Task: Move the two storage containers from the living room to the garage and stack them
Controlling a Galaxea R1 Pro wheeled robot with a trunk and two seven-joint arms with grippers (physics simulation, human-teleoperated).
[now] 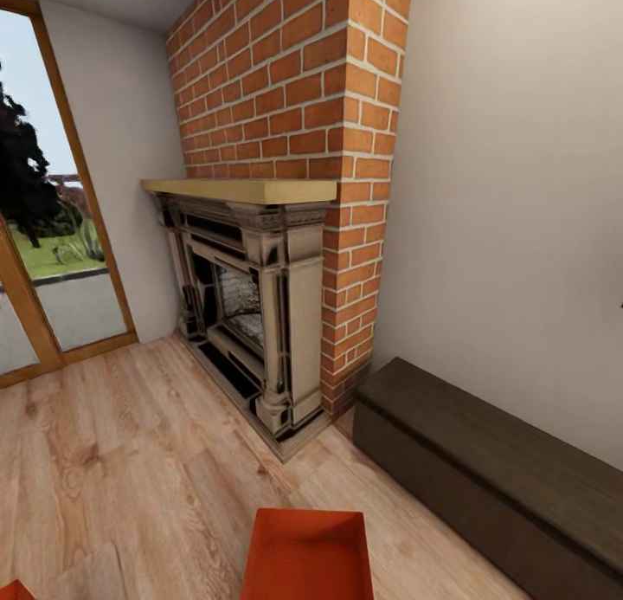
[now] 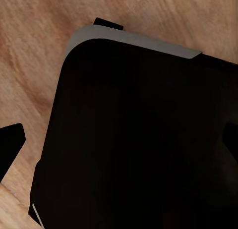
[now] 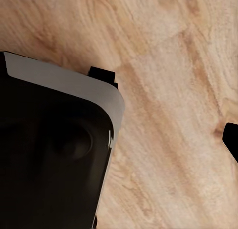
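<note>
Directly below the head camera, an orange-red storage container (image 1: 309,555) sits open on the light wood-plank floor (image 1: 130,461); a second container's corner (image 1: 12,591) peeks nearby. Beyond stand a brick fireplace (image 1: 260,306), dark bench (image 1: 493,479) and glass door (image 1: 43,236). Whether either hand is apart or together cannot be told.

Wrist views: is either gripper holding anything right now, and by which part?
Nothing held, as far as they show: each looks past a dark robot body at light wood-plank floor. One orange-red rectangular bin sits on the floor.

The bin (image 1: 308,555) at lower centre was orange-red — chimney (image 1: 294,89) red brick, floor (image 1: 112,461) pale wood-grain, bench (image 1: 493,470) dark brown.
</note>
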